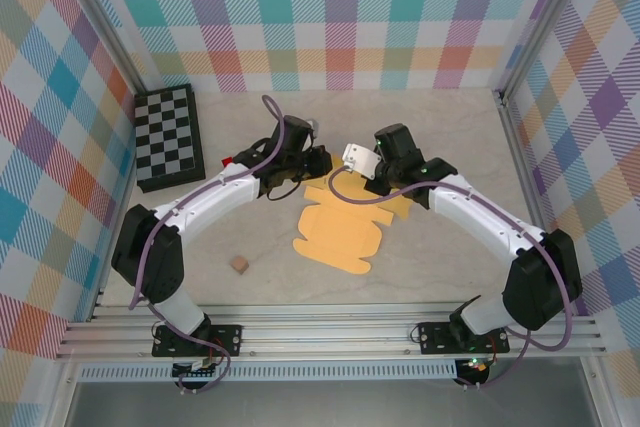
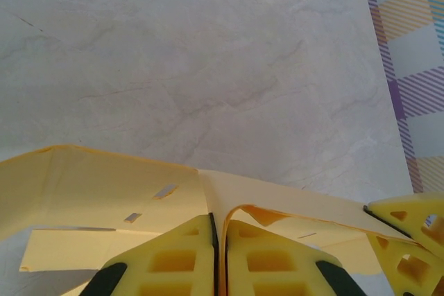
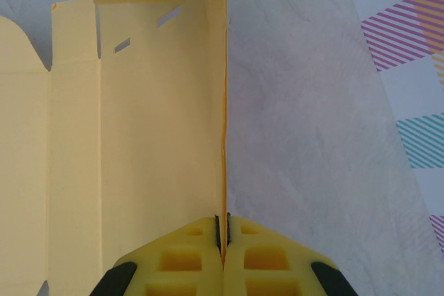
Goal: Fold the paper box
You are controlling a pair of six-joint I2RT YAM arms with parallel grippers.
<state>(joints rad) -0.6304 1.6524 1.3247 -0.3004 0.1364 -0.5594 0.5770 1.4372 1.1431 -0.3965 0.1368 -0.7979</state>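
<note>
The left fingers (image 2: 173,265) and the right fingers (image 3: 182,261) each pinch a raised flap of the thin yellow-orange card paper box (image 1: 335,237) on the pale marbled bench (image 1: 440,257).

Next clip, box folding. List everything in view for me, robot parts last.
paper box: one, yellow-orange, die-cut sheet mid-table
chessboard: one, black and white, far left
cube: one, tan, near left, apart from the sheet
block: one, red, small, beside the left wrist
table: one, pale marbled
walls: multicoloured plaid, three sides
left arm, right arm: white and black, bases at near edge
left claw: yellow, shut on the paper box
right claw: yellow, shut on the paper box
</note>
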